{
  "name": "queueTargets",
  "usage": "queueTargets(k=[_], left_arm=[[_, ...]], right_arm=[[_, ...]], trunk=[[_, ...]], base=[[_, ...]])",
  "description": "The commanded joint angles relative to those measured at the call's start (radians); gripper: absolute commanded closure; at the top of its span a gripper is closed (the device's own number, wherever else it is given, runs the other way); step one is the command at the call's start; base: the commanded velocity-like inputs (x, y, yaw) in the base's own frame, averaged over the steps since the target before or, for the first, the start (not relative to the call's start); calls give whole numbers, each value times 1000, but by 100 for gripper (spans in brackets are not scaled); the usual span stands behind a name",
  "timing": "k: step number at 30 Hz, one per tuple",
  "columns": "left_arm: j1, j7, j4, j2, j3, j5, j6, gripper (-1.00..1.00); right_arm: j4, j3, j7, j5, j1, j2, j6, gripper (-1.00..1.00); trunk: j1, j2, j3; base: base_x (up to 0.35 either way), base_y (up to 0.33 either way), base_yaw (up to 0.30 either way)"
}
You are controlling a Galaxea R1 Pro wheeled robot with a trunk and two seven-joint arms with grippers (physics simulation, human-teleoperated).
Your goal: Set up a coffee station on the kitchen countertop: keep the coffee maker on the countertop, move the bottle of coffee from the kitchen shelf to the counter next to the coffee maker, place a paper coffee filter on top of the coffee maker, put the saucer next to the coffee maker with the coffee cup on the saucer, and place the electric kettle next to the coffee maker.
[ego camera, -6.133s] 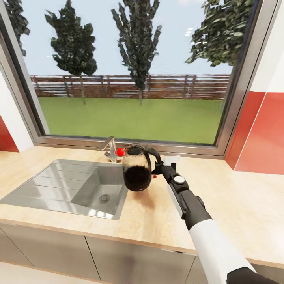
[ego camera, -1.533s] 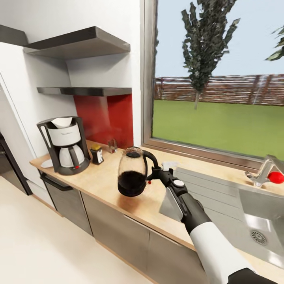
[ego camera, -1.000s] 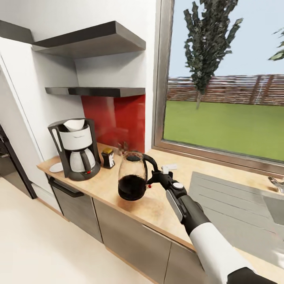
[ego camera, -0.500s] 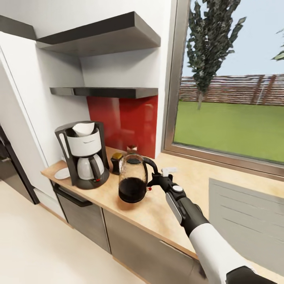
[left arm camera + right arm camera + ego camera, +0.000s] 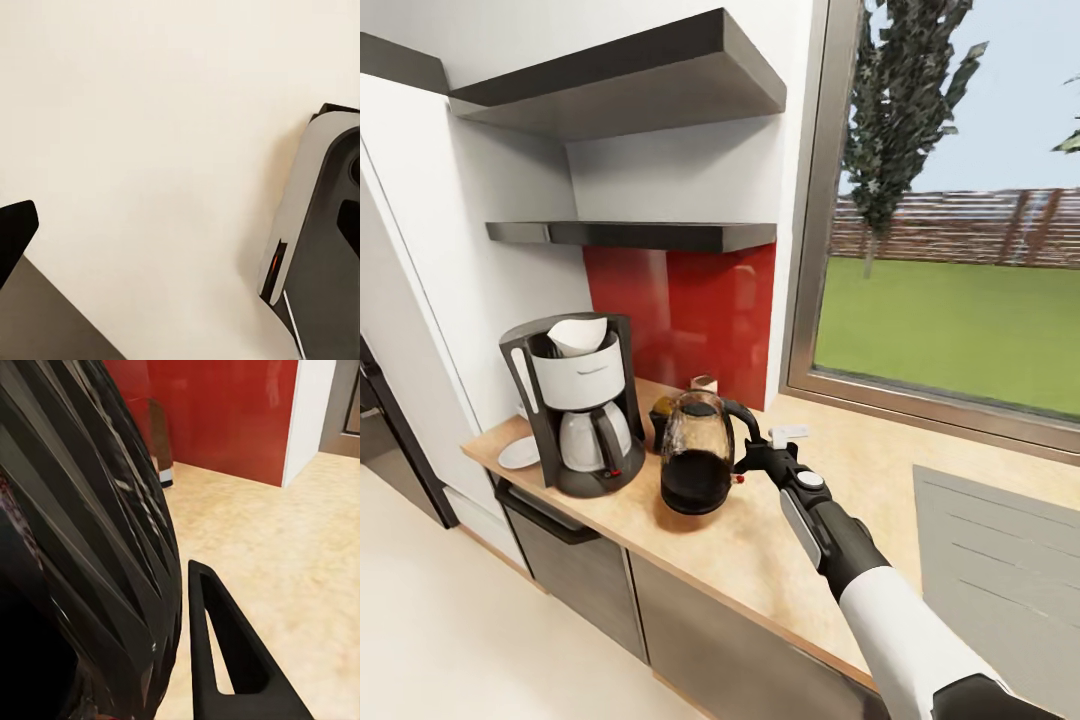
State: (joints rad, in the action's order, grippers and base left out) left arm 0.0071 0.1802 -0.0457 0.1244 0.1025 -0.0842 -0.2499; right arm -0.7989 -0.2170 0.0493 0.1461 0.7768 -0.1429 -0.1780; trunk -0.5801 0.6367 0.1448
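The black and white coffee maker (image 5: 575, 405) stands on the wooden countertop (image 5: 780, 540), with a white paper filter (image 5: 582, 335) in its top. A white saucer (image 5: 518, 453) lies beside it at the counter's left end. My right gripper (image 5: 750, 457) is shut on the black handle of the glass electric kettle (image 5: 698, 465), which holds dark liquid and hangs just right of the coffee maker. In the right wrist view the kettle (image 5: 82, 555) is up close beside one finger (image 5: 217, 652). A dark coffee bottle (image 5: 658, 412) peeks out behind the kettle. One left fingertip (image 5: 16, 234) sits at its view's edge, above the floor.
Two dark wall shelves (image 5: 630, 235) hang above a red backsplash (image 5: 680, 310). A small brownish object (image 5: 703, 383) stands against the backsplash. The steel drainboard (image 5: 1000, 570) lies to the right under the window. A dark appliance (image 5: 380, 440) stands left of the counter.
The head view has swung along the counter, so the coffee maker now appears closer to the held kettle and the drainboard has slid right. The right gripper still holds the kettle.
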Motion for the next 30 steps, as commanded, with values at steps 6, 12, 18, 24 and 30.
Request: queueTargets(k=[6, 12, 18, 24, 30], left_arm=[[1, -1, -2, 1, 3, -9, -2, -100], [1, -1, -2, 1, 3, -11, -2, -100], [1, -1, -2, 1, 3, -11, -2, -100], [1, -1, -2, 2, 3, -11, -2, -100], [1, -1, -2, 3, 3, -11, -2, -100]], right_arm=[[0, -3, 4, 10, 1, 0, -5, 100], [11, -3, 5, 10, 1, 0, -3, 100], [36, -2, 5, 10, 1, 0, 14, 100], [63, -5, 4, 10, 1, -1, 61, 100], [71, -5, 4, 10, 1, -1, 67, 100]], trunk=[[0, 1, 1], [0, 1, 1], [0, 1, 1], [0, 1, 1], [0, 1, 1]], base=[[1, 127, 0], [0, 29, 0], [0, 38, 0], [0, 3, 0], [0, 71, 0]])
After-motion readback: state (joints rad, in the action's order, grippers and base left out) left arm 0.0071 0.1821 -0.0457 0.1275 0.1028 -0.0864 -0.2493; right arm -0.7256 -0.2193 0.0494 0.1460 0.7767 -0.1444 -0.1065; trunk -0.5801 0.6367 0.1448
